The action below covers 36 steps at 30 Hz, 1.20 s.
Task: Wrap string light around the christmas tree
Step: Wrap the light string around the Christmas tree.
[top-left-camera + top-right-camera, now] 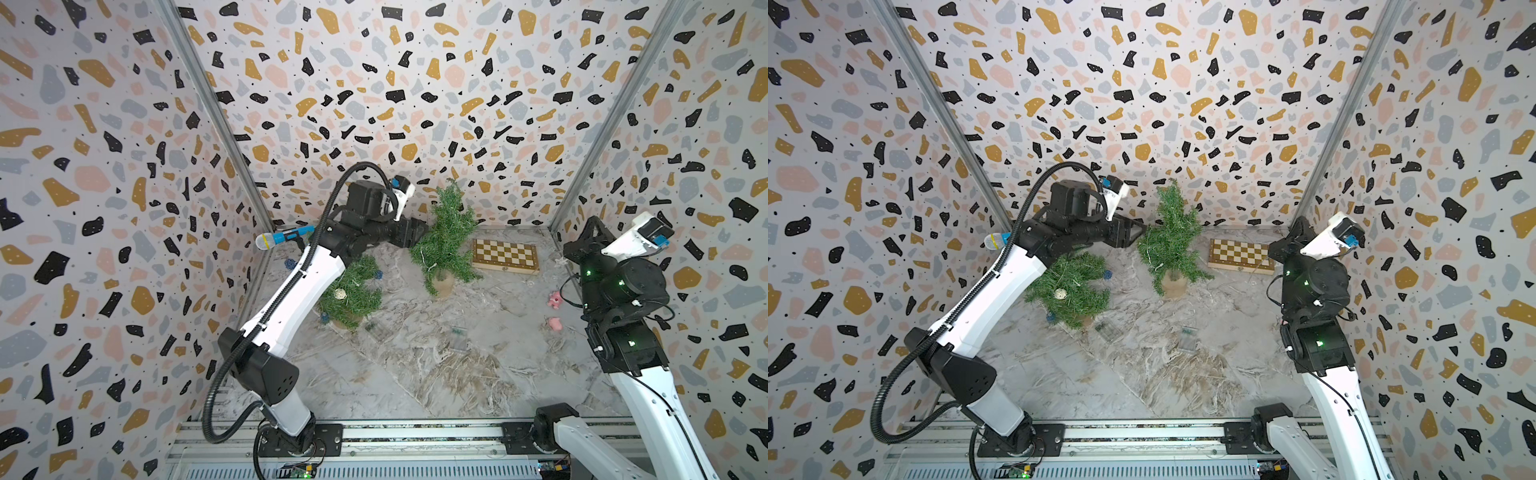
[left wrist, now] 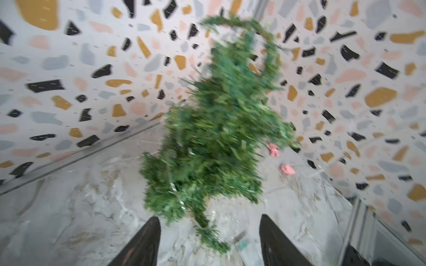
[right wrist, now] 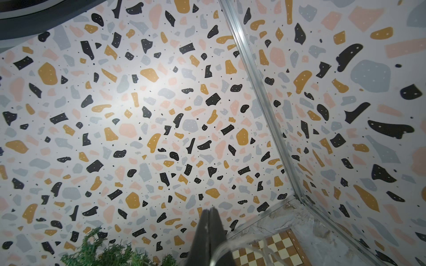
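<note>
The Christmas tree [image 1: 446,241] [image 1: 1169,241] stands upright in a tan pot near the back wall; it is blurred in the left wrist view [image 2: 219,129]. My left gripper [image 1: 420,232] [image 2: 209,230] is open just left of the tree, and only a low branch tip reaches between its fingers. A thin silvery strand of the string light [image 2: 175,191] lies in the lower branches. My right gripper [image 1: 592,222] [image 3: 210,209] is raised at the right wall, shut. A clear strand of the string light [image 3: 230,247] arcs out from its jaws.
A second small tree [image 1: 353,295] sits under my left arm. A chessboard [image 1: 505,255] lies at the back right, with two pink toys [image 1: 555,299] near the right arm. Clear small boxes [image 1: 376,328] lie mid-table. A toy microphone [image 1: 282,237] is by the left wall.
</note>
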Available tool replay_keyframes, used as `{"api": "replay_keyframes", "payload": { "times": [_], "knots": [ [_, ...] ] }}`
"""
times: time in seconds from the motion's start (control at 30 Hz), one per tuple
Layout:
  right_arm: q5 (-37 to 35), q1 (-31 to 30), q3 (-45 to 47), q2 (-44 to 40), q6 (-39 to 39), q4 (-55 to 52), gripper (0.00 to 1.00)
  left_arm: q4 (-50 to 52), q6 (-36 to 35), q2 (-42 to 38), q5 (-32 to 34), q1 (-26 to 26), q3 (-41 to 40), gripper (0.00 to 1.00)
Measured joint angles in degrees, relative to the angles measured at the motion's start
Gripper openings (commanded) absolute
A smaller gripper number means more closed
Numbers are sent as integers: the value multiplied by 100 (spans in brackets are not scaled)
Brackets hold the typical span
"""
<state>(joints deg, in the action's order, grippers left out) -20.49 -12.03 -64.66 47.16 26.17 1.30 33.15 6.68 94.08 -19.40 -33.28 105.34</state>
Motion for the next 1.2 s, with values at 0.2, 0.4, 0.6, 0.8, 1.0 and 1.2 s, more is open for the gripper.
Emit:
{"api": "replay_keyframes", "payload": {
  "times": [0.2, 0.4, 0.6, 0.8, 1.0, 1.2],
  "knots": [
    [807, -120, -431, 254, 74, -398, 0, -221, -164, -170, -339, -1064, -514, 80],
    [1580, -286, -595, 391, 31, -962, 0, -669, -105, -13, -820, -1344, -243, 81],
    [2247, -363, -697, 328, 96, -1399, 0, -1683, 197, 299, -1244, -1606, -120, 82],
    [2859, -647, -428, 79, 463, -1464, 0, -2605, 433, 730, -1530, -1762, -155, 80],
    [3130, -973, -66, -33, 879, -1357, 0, -3705, 955, 938, -1845, -1733, -442, 71],
    [3401, -1056, 101, 9, 1217, -1062, 0, -4280, 1163, 1045, -2081, -1786, -787, 62]
  ]
}}
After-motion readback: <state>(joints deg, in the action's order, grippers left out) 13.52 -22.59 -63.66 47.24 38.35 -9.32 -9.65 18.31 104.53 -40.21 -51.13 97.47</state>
